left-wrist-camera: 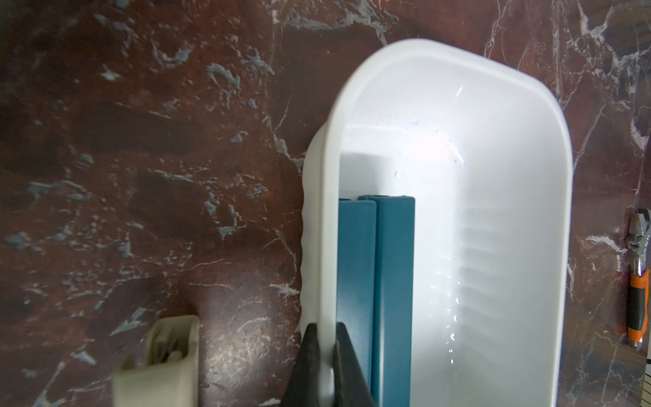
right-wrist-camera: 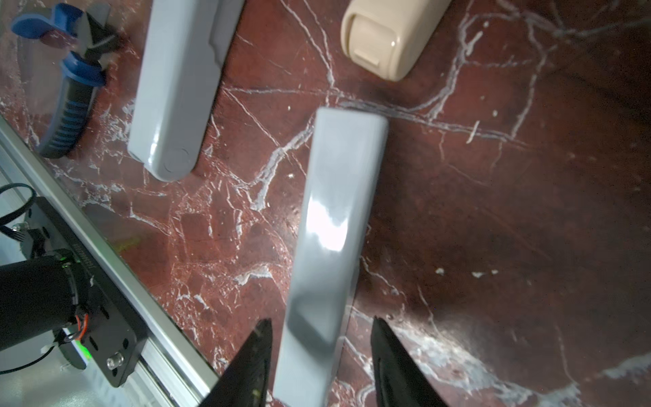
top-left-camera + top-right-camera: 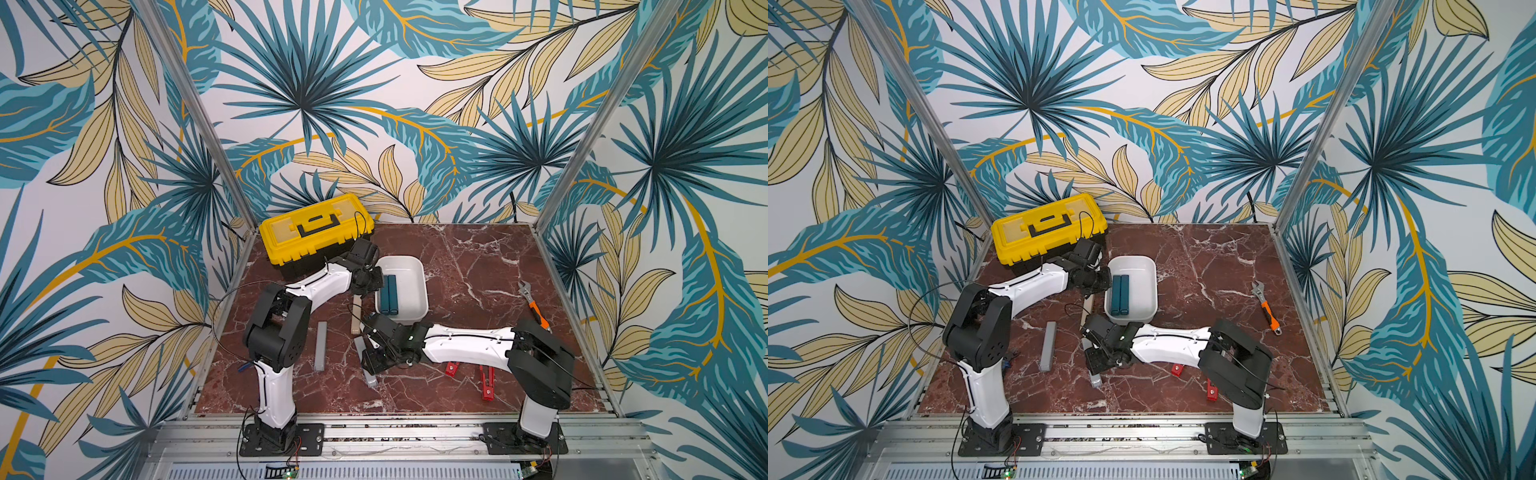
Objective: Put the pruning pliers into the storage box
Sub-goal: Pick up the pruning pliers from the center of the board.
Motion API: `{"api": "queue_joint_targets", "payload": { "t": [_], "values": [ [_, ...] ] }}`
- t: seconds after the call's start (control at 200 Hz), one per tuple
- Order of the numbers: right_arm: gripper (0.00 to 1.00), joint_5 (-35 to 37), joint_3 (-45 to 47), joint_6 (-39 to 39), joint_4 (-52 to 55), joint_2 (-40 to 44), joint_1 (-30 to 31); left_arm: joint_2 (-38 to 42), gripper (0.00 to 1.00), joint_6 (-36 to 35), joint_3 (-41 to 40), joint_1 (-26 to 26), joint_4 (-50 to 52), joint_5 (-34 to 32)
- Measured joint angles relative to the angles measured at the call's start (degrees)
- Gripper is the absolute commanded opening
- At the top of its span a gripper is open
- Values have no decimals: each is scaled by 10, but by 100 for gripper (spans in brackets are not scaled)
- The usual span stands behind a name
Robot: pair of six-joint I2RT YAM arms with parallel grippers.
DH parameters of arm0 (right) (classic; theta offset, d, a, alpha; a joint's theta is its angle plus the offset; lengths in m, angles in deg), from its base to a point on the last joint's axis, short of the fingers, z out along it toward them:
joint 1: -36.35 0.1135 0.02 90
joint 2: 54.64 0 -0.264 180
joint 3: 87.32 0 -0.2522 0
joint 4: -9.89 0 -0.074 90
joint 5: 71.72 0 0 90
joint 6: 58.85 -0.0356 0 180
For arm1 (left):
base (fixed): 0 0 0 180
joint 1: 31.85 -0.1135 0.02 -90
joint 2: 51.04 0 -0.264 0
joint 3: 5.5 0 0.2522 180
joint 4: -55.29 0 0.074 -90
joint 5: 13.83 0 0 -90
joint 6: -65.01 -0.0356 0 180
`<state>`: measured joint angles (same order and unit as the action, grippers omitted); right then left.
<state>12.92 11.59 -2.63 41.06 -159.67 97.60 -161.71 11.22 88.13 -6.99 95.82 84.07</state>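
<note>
The white storage box stands mid-table with two teal pieces lying side by side inside. My left gripper is shut on the box's left rim, one finger inside and one outside. A beige piece lies just outside that wall. My right gripper is open and straddles a grey piece flat on the table, with gaps on both sides. Another grey piece lies to the left. Two red pieces are partly hidden under the right arm.
A yellow-lidded black toolbox sits at the back left, right behind the left wrist. An orange-handled wrench lies near the right edge. A blue and black hand tool rests by the front left rail.
</note>
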Motion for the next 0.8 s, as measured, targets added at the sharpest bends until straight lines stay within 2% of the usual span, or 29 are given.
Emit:
{"api": "queue_joint_targets", "payload": {
  "t": [0.265, 0.801],
  "values": [
    [48, 13, -45, 13, 20, -33, 12, 0, 2, 0, 0, 0, 0, 0],
    [48, 37, -61, 13, 55, -60, 14, 0, 2, 0, -9, -2, -10, 1]
  ]
}}
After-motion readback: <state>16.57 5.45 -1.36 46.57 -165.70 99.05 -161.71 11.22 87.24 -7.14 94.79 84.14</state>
